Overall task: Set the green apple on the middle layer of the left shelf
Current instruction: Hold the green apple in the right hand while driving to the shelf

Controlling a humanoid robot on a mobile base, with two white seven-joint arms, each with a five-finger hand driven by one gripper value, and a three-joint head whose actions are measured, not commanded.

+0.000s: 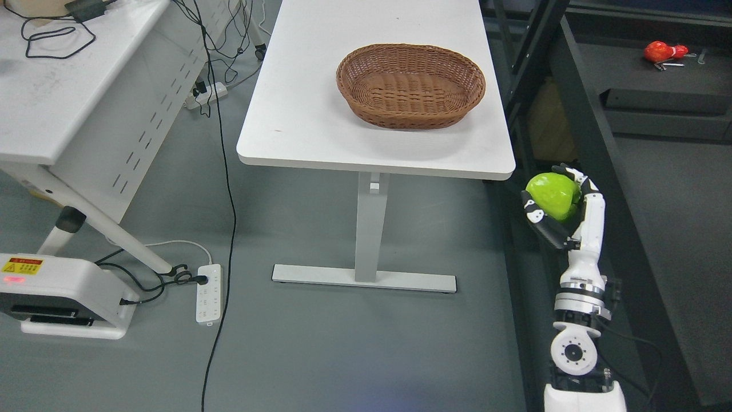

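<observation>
The white bench [320, 114] is the biggest thing here, so every place is told from it. A brown woven basket [410, 84] is sitting on the bench top, near its right end, and nothing is showing inside it.

Off the right side of the bench, a dark shelf frame [595, 143] is standing, with dark flat layers [657, 74] behind it. A small red thing [663, 51] is lying on one of those layers, far up and right of the bench. I cannot tell which layer is the middle one.

The right hand [557, 206] is coming up from the bottom, just past the front right corner of the bench and higher than the bench top. Its fingers [534, 214] are curling round the green apple [552, 195] and gripping it. The apple is sitting in the hand, not on the bench and not on a shelf yet. The apple is round, so it has no long side. The dark frame is lying just to the right of the hand, so that looks like the way to go. No left hand is showing.

Down on the floor, left of the bench, a yellow warning label [22, 265] is sitting on a white box [63, 297]. Its writing is too small to read.
</observation>
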